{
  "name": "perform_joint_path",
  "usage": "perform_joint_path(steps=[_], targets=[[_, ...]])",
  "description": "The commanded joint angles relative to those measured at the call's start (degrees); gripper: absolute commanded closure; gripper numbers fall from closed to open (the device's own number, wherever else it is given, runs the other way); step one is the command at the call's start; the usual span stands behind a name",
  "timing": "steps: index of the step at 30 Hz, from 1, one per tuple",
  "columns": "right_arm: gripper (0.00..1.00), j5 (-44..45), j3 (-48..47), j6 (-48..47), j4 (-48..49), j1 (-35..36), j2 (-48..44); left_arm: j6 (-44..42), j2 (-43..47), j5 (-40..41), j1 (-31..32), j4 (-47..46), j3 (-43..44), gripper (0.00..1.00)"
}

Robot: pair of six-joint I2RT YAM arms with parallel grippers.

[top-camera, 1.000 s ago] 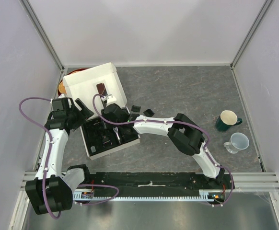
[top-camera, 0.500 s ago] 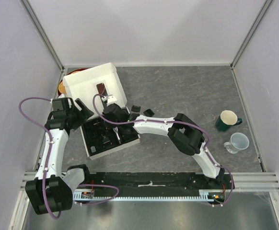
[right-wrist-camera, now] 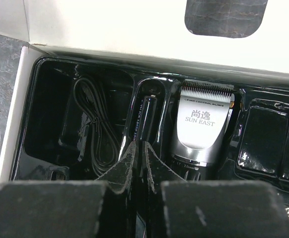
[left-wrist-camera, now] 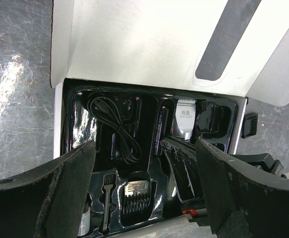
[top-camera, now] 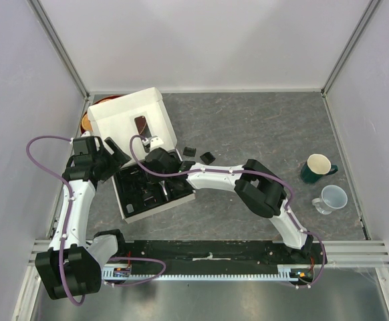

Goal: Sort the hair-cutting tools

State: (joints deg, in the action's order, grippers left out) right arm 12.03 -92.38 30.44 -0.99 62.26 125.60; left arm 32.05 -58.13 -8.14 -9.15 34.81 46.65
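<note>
While your right claw (right-wrist-camera: 138,153) hangs over the middle of the black tray (right-wrist-camera: 263,139), its two matte black fingers are drawn together to a narrow slit. Whether they pinch anything cannot be told. Just past their tips in the tray lies the clipper (right-wrist-camera: 204,129). Its brushed silver head reads "SUN EAST" under two Chinese characters, with a finer line above that is too small to read, and a row of fine teeth runs along its far edge. Beside it, in the next slot, sits one slim black rod (right-wrist-camera: 147,119) with a line of small white print you cannot make out. One loosely coiled black cord (right-wrist-camera: 97,134) fills the compartment to the left of that.

Your left claw (left-wrist-camera: 145,148) hovers at the tray's left side with its fingers spread wide, holding nothing. Below it, in the tray's near slots, you have one toothed black comb guard (left-wrist-camera: 134,195) and one small brush (left-wrist-camera: 106,198).

The tray is glossy moulded plastic, set in a white cardboard box (left-wrist-camera: 134,44) whose lid stands open behind it. Two more comb guards (top-camera: 190,151) (top-camera: 208,156) lie on the grey, marbled table (top-camera: 261,127) just right of the tray. Well to the tray's right stand two cups: a dark green mug (top-camera: 318,167) and a clear cup (top-camera: 333,198).
</note>
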Motion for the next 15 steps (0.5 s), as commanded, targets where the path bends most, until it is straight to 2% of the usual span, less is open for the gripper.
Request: perform_joint_path(steps=[1,7,10,15], targets=[[0.90,-0.08,1.24,0.24,-2.78,0.67,-1.68,-0.76,0.21,-1.26,0.09,-1.06,0.54,0.13],[0.89,1.32,-1.39,-0.81,-3.75,0.67,-1.94,-0.68,0.03,-1.26,0.01,-1.06,0.54,0.13],[0.84,4.22,-4.47,-1.69,-6.03,0.67,-3.08,-0.94,0.12,-2.05,0.09,-1.06,0.63,0.13],[0.62,7.82,-7.29,-2.75,-11.13,-0.21,-8.08,-2.26,2.58,-9.77,0.09,-5.70,-1.47,0.11]])
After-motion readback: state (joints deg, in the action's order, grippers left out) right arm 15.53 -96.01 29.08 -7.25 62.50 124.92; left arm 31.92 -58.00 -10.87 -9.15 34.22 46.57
